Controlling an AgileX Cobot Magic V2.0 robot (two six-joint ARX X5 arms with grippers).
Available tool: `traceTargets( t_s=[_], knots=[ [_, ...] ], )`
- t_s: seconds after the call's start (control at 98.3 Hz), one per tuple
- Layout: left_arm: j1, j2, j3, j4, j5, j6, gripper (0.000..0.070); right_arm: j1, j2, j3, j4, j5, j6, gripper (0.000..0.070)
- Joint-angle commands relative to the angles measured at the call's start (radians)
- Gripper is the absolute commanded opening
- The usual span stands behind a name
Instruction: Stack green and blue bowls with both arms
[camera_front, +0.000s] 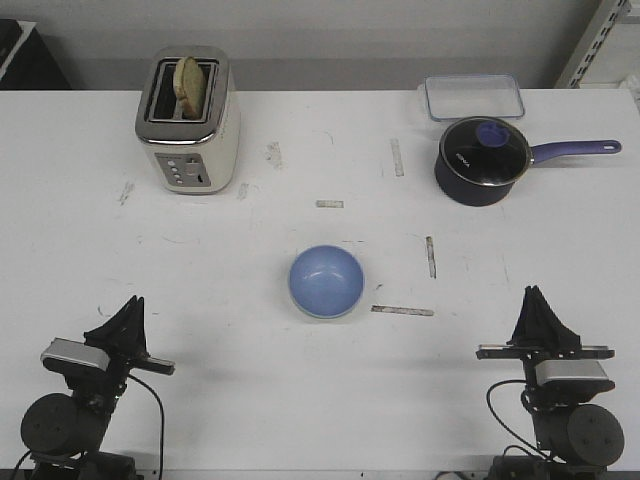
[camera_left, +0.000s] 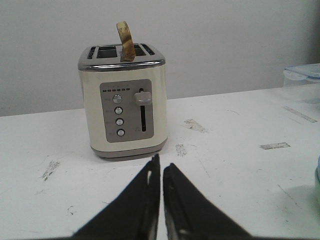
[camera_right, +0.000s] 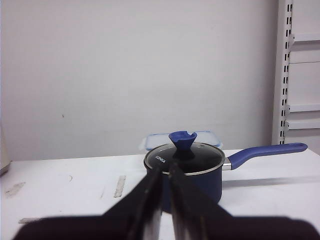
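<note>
- We read one brand only: white lettering, apparently "KONKA", on the glass lid of the saucepan (camera_right: 192, 181).
- On the toaster (camera_left: 125, 100) we see buttons with tiny symbols, too small for us to read.

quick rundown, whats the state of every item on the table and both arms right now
blue bowl: upright, nested in a bowl with a pale rim, mid-table
toaster: lever up, one slice sticking out of a slot
saucepan: glass lid on, handle pointing right
clear container: lid on, behind the saucepan
left gripper: jaws shut, holding nothing
right gripper: jaws shut, holding nothing
</note>
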Motion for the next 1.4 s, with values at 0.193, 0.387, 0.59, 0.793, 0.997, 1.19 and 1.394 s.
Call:
traceTargets(
  t_s=[0.193, 0.387, 0.59, 0.793, 0.997, 1.19, 1.394],
  knots=[
    [0.019, -0.002, -0.02, 0.022, -0.057, 0.004, 0.0001, 0.0, -0.001, 0.001, 0.014, 0.003, 0.006, 0.0012],
    [0.072, -0.008, -0.111, 0.09, -0.018, 0.003, 0.0001, 0.0, -0.001, 0.001, 0.014, 0.003, 0.006, 0.0012],
    [0.1, -0.057, -0.196, 0.109, -0.005, 0.003, 0.0002, 0.0, -0.001, 0.001, 0.014, 0.003, 0.006, 0.0012],
    [0.118, -0.164, -0.285, 0.13, -0.005, 0.002, 0.0001, 0.0, -0.001, 0.001, 0.014, 0.003, 0.006, 0.0012],
    [0.119, -0.161, -0.324, 0.129, -0.003, 0.002, 0.0001, 0.0, 0.0, 0.001, 0.016, 0.003, 0.006, 0.0012],
    [0.119, -0.161, -0.324, 0.128, -0.036, 0.003, 0.0001, 0.0, 0.0, 0.001, 0.017, 0.003, 0.006, 0.0012],
    [0.119, -0.161, -0.324, 0.128, -0.063, 0.002, 0.0001, 0.0, 0.0, 0.001, 0.017, 0.003, 0.006, 0.0012]
  ],
)
